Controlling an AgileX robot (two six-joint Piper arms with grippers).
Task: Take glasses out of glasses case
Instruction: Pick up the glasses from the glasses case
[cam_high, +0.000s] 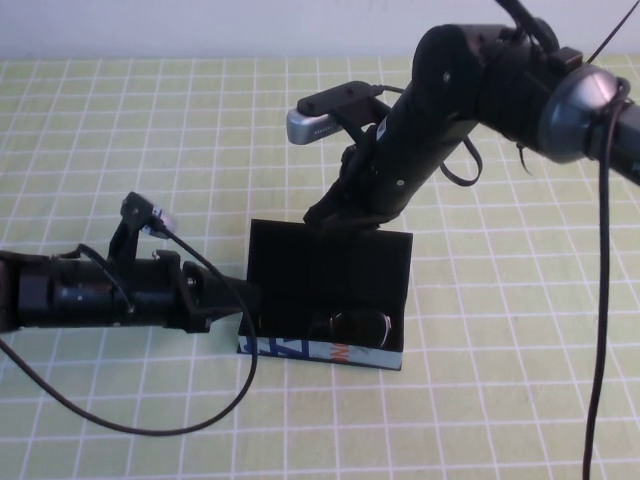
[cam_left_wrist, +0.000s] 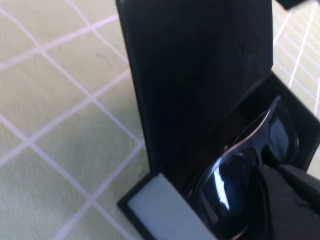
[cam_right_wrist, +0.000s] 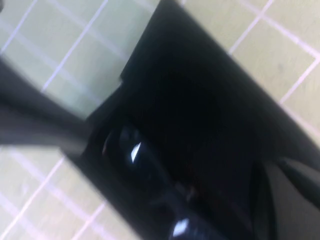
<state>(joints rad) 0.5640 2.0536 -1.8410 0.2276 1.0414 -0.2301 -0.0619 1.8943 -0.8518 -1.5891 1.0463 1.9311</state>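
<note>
The glasses case (cam_high: 300, 349) lies open in the middle of the table, its flap lid (cam_high: 330, 262) raised and leaning back. The black glasses (cam_high: 358, 326) lie inside, towards the case's right end. My left gripper (cam_high: 248, 300) reaches into the case's left end; in the left wrist view it (cam_left_wrist: 282, 200) sits right at the glasses' dark lens (cam_left_wrist: 227, 180), below the lid (cam_left_wrist: 200, 75). My right gripper (cam_high: 332, 217) is at the lid's far top edge and shut on it. The right wrist view shows the dark lining (cam_right_wrist: 200, 115) and the lenses (cam_right_wrist: 134, 150).
A green cloth with a white grid (cam_high: 500, 400) covers the table. The left arm's cable (cam_high: 150, 428) loops over the cloth in front of the case. The right arm (cam_high: 470, 80) hangs over the far side.
</note>
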